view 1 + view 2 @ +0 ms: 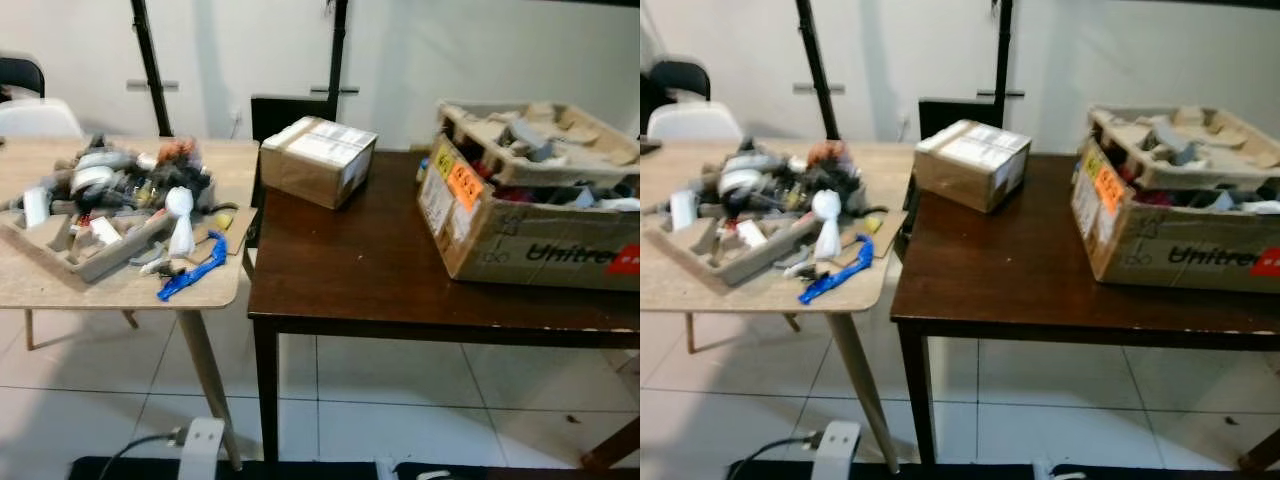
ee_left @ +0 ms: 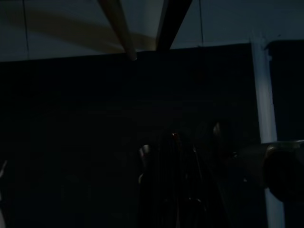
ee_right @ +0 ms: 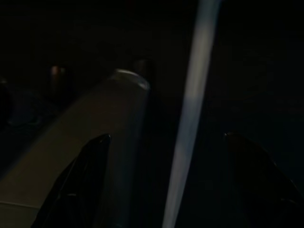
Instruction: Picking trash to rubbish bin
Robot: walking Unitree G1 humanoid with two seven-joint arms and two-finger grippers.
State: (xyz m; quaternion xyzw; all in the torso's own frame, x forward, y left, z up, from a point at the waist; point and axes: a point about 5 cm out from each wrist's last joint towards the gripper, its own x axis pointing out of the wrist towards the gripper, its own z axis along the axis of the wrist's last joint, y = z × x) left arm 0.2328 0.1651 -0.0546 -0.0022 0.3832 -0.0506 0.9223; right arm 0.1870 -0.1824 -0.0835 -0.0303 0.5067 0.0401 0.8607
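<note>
Left eye view: two tables side by side on a tiled floor. The pale table [image 1: 60, 285] on the left carries the trash [image 1: 120, 205] — a loose heap of grey and white scraps, a moulded pulp tray, a white bottle-like piece standing up in it, and a blue strip [image 1: 195, 270] lying at the near edge, apart from the heap. The dark table [image 1: 380, 270] on the right holds a small taped box [image 1: 318, 160] at its far left corner and a big open carton [image 1: 520, 225], crammed with pulp packing and bits, at the right.

Right eye view: same scene. A white chair [image 1: 692, 120] stands behind the pale table, and two black poles rise against the wall.

Left wrist view: very dark. A pale table leg [image 2: 118, 28] slants across above — the fingers are lost in shadow, so I cannot tell how the jaws stand.

Right wrist view: dark too. Both black fingers [image 3: 76, 190] show spread well apart, nothing between them, and a pale stripe [image 3: 192, 109] runs past.
</note>
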